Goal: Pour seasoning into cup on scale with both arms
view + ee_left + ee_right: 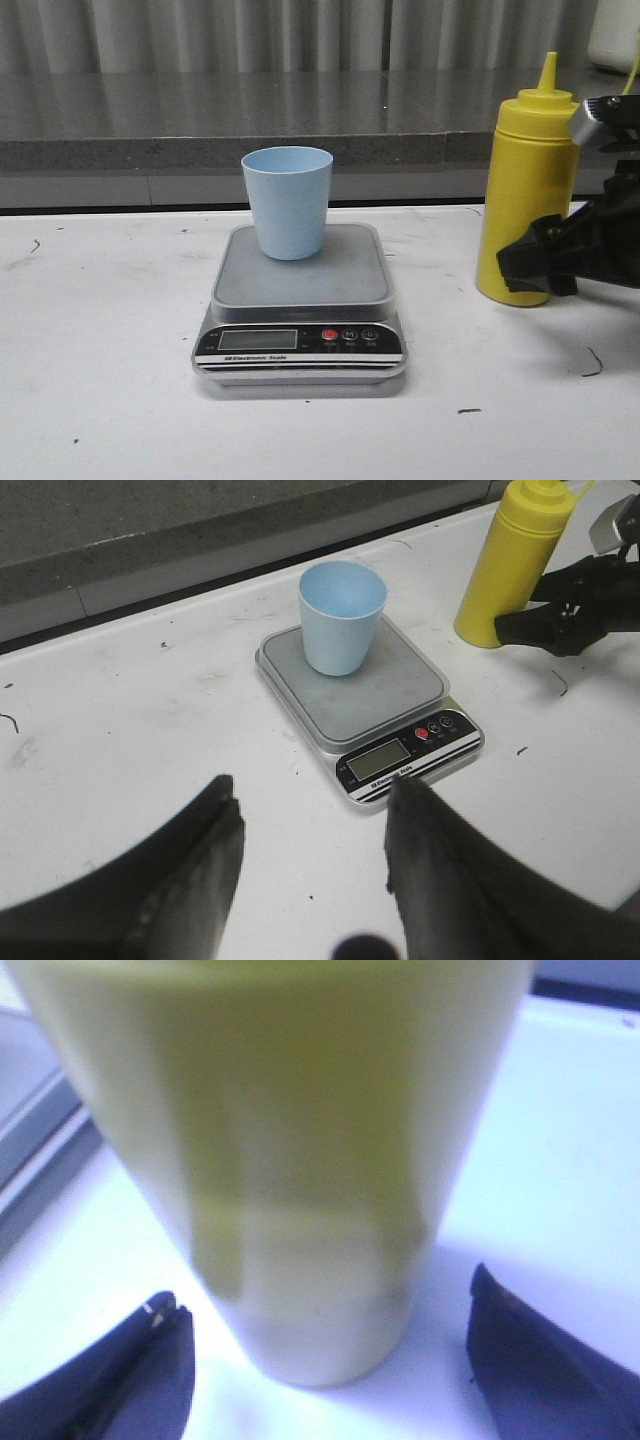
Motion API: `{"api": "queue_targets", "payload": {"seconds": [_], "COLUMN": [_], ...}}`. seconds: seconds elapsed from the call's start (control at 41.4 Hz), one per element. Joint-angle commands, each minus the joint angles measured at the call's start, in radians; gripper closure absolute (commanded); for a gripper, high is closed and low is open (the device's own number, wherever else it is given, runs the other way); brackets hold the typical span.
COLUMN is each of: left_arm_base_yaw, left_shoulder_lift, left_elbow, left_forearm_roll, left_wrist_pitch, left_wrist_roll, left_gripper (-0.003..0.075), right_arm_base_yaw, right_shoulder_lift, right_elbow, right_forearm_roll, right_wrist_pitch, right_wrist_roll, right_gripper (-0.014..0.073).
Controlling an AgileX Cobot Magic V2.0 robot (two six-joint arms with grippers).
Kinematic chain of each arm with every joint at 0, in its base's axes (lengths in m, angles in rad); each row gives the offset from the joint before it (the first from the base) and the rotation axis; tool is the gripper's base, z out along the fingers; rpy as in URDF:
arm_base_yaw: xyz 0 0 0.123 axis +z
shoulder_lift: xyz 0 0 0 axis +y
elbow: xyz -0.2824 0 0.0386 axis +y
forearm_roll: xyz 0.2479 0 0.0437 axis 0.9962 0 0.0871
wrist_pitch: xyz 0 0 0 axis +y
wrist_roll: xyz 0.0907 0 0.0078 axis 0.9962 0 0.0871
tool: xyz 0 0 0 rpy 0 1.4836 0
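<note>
The pale blue cup [288, 200] stands upright on the silver scale [300, 300] at the table's middle; both also show in the left wrist view, cup [341, 615] on scale [368, 698]. The yellow seasoning bottle [527, 190] stands upright at the right, also seen in the left wrist view [508, 562]. My right gripper [535, 262] is open at the bottle's lower part; in the right wrist view the bottle [300, 1160] fills the space just beyond the spread fingers, not touching them. My left gripper [312, 830] is open and empty, above bare table in front of the scale.
A grey stone ledge [250, 120] runs along the back of the white table [100, 330]. Small dark marks dot the tabletop.
</note>
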Motion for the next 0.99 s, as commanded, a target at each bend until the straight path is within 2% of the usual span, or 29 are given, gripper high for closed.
{"api": "queue_targets", "payload": {"seconds": [0.0,0.193,0.29,0.386,0.483,0.531,0.604,0.749,0.966], "left_arm_base_yaw": [-0.002,-0.002,-0.002,-0.002,-0.002,-0.002,-0.002,-0.002,-0.002], "left_shoulder_lift": [0.004,0.004,0.004,0.004,0.004,0.004,0.004,0.004,0.004], "left_elbow": [-0.027,-0.027,-0.027,-0.027,-0.027,-0.027,-0.027,-0.027,-0.027], "left_forearm_roll": [-0.006,-0.006,-0.006,-0.006,-0.006,-0.006,-0.006,-0.006,-0.006], "left_wrist_pitch": [-0.072,-0.072,-0.072,-0.072,-0.072,-0.072,-0.072,-0.072,-0.072], "left_wrist_roll": [-0.007,-0.007,-0.007,-0.007,-0.007,-0.007,-0.007,-0.007,-0.007], "left_gripper": [0.0386,0.0386,0.0386,0.0386,0.0386,0.0386,0.0386,0.0386,0.0386], "right_arm_base_yaw": [0.019,0.099,0.168,0.256,0.304,0.306,0.305,0.306,0.306], "right_shoulder_lift": [-0.143,-0.352,-0.437,-0.490,-0.501,-0.508,-0.540,-0.672,-0.869], "right_elbow": [-0.011,-0.022,-0.061,-0.150,-0.262,-0.301,-0.331,-0.327,-0.325], "right_forearm_roll": [-0.055,-0.198,-0.212,-0.175,-0.004,0.070,0.143,0.256,0.332], "right_wrist_pitch": [0.156,0.534,0.767,1.089,1.377,1.454,1.489,1.422,1.396], "right_wrist_roll": [0.139,0.394,0.416,0.329,0.078,-0.020,-0.101,-0.127,-0.210], "right_gripper": [0.0013,0.0020,0.0020,0.0020,0.0020,0.0020,0.0020,0.0020,0.0020]}}
